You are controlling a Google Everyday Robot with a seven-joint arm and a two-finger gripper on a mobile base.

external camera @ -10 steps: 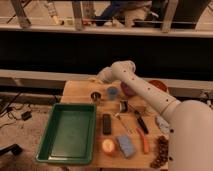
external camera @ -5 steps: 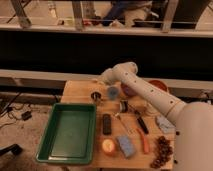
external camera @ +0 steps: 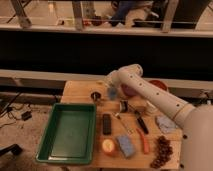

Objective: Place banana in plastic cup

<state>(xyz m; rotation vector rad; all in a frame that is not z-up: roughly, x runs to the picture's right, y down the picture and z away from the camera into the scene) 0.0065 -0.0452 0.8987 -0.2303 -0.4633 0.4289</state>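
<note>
Arm has barely shifted, elbow a touch further over the surface's (external camera: 80, 90) far edge.

The tool (external camera: 123, 105) hangs low near the surface's far edge, just behind the plastic cup (external camera: 112, 93); its grip state cannot be told. A pale piece beside it may be the banana. The green tray (external camera: 68, 131) fills the near-left corner.

light: dim, warm overhead | focus: soft blur | gripper (external camera: 111, 89) above table, shadowed
</note>
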